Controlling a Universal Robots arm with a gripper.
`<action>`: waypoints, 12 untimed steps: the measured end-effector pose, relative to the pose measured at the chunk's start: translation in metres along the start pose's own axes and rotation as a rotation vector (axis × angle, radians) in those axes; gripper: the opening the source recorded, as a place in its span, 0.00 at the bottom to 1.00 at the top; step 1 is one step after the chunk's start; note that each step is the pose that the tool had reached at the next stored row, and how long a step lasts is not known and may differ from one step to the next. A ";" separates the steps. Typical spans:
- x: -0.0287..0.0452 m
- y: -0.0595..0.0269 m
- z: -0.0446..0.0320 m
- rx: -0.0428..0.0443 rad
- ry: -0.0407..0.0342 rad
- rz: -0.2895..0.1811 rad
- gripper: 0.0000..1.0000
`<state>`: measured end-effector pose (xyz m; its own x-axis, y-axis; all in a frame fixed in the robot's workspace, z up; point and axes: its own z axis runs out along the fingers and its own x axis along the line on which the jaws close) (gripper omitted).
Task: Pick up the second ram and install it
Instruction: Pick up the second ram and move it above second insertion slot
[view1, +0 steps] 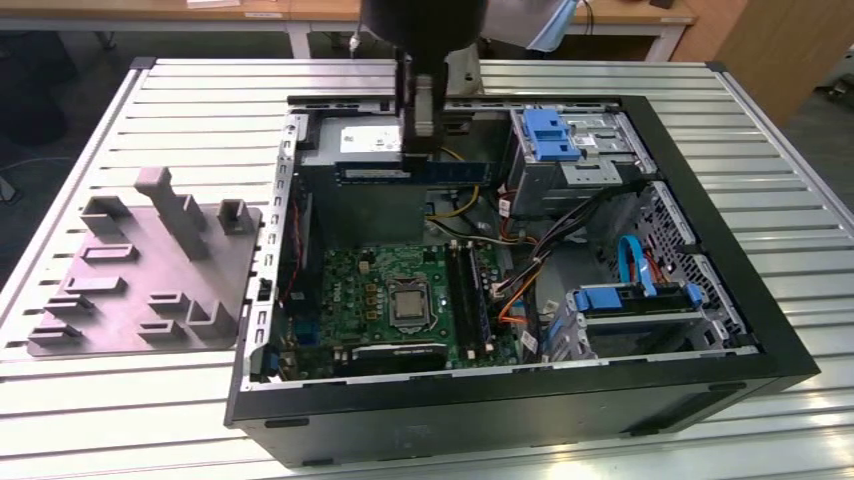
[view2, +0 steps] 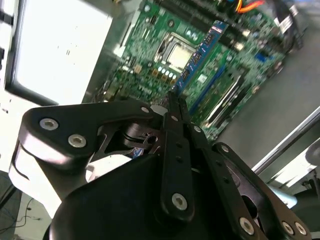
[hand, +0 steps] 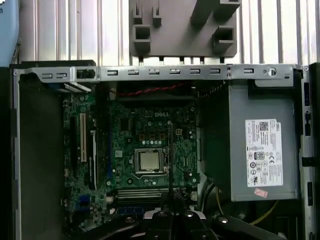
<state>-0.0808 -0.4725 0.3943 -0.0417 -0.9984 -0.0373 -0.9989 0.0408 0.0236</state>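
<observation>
The gripper (view1: 418, 150) hung over the far end of the case (view1: 727, 240) in the exterior view, jaws pinching the ram (view1: 400, 171). Its long axis ran across that view and looked crosswise to the slots (view1: 463, 290), which lay below and nearer the camera. Whether any slot was already filled was hard to make out.

Black linkage gripper (view2: 173, 100), silver screws (view2: 179, 201), black arm (view1: 416, 28).

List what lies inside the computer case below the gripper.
Green motherboard with its processor socket, a silver power supply and cables. In the second wrist view, the gripper and its ram stick cover part of the board.
</observation>
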 end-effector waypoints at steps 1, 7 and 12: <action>-0.0002 -0.0049 -0.0001 -0.0001 -0.0001 0.000 0.11; -0.0006 -0.0153 -0.0003 -0.0003 0.0000 0.000 0.11; 0.0019 -0.0157 0.0005 -0.0003 0.0000 0.000 0.11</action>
<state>-0.0653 -0.4751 0.3934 -0.0416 -0.9984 -0.0373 -0.9989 0.0407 0.0240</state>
